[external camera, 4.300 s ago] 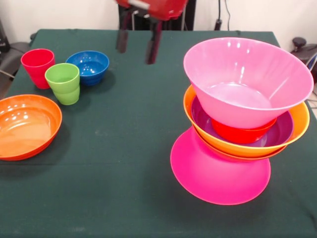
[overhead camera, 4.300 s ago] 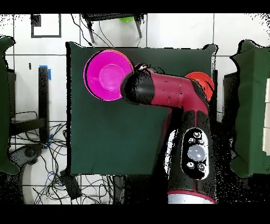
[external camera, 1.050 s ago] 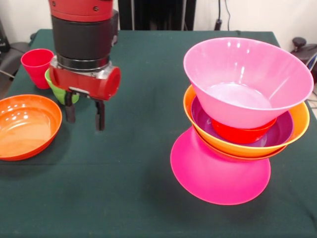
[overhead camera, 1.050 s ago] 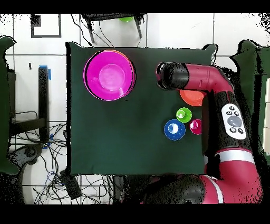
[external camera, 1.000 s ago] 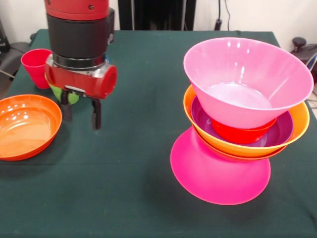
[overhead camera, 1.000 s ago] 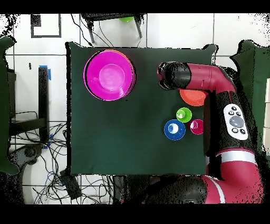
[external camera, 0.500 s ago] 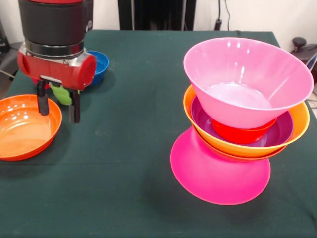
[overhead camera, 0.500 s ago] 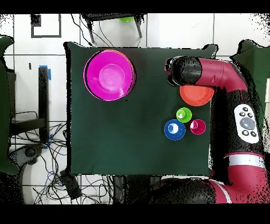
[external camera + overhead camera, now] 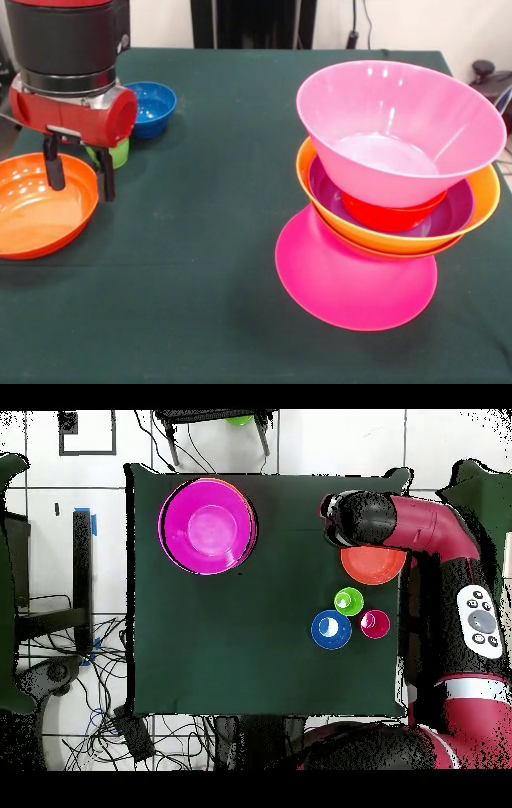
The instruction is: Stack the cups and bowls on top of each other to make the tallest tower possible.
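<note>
From the front, the gripper (image 9: 78,171) is hanging with its two dark fingers spread apart and empty, straddling the right rim of the shallow red-orange bowl (image 9: 40,204), which is sitting at the table's (image 9: 200,240) left edge. One finger is reaching down over the bowl's inside, the other just outside its rim. The arm's (image 9: 68,56) red and black wrist is filling the upper left corner and hiding the red cup entirely. Only the base of the lime green cup (image 9: 118,154) is peeking out under the wrist, and the small blue bowl (image 9: 154,106) is standing just beside it, toward the far edge. At the table's right side the tower (image 9: 384,200) is standing: an upturned hot pink bowl (image 9: 352,280) as base, then the large orange bowl (image 9: 480,200), the purple bowl (image 9: 448,216) nested in it, a small red-orange bowl (image 9: 392,216) inside that, and a large pink bowl (image 9: 400,128) sitting upright on top.

From overhead, the arm (image 9: 420,529) is stretching along the table's (image 9: 260,654) right edge, its end covering the gripper above the red-orange bowl (image 9: 375,567). The green cup (image 9: 348,601), the blue bowl (image 9: 331,629) and the red cup (image 9: 374,623) are clustering near that same edge, close together. The tower (image 9: 207,525) is sitting near the upper left corner, well apart from them.
</note>
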You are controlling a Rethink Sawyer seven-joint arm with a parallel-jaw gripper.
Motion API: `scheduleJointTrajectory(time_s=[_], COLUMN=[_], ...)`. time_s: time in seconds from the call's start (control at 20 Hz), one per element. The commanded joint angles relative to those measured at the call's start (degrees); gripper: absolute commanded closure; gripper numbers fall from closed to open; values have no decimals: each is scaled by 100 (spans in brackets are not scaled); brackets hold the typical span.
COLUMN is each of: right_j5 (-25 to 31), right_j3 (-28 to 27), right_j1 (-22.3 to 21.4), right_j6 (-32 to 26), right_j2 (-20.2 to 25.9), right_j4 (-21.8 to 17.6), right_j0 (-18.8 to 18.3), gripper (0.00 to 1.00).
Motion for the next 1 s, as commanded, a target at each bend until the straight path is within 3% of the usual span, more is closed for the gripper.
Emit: scheduleJointTrajectory(time_s=[0.05,0.55,1.0], right_j5=[-301,-638,-417], right_j3=[65,168,99], right_j1=[550,817,806], right_j6=[-1976,-2084,-1912], right_j2=[452,520,607], right_j4=[-691,-908,-1013], right_j0=[-196,-466,-436], gripper=[0,0,0])
